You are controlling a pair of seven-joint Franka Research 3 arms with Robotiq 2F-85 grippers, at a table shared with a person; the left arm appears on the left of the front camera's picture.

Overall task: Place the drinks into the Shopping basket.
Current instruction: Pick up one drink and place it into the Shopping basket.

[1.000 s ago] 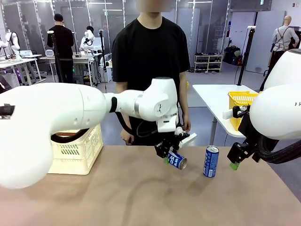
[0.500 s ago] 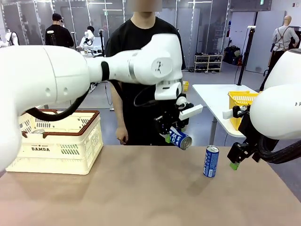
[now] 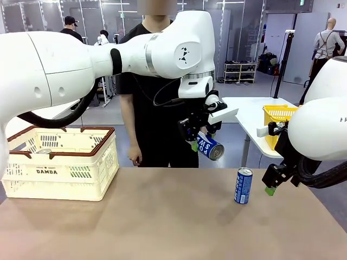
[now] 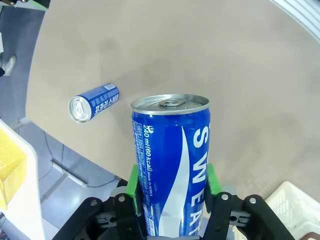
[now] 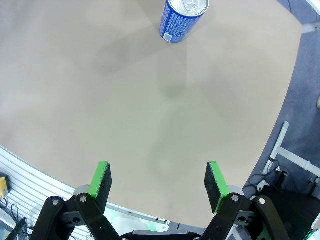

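Blue can: risen clear of table, pinched in left gripper.
Basket: table's left edge, carry comes next.
Right gripper: spread.

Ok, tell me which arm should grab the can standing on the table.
Right. Its jaws are open and empty, close beside the standing can; the left jaws are shut on a second can, held above the table.

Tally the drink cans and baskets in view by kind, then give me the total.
Blue drink cans: 2, the held can in the left end effector and the standing can on the table
Cream Shopping basket: 1
Yellow basket: 1
Total: 4
A silver top inside the Shopping basket is too hidden to count.
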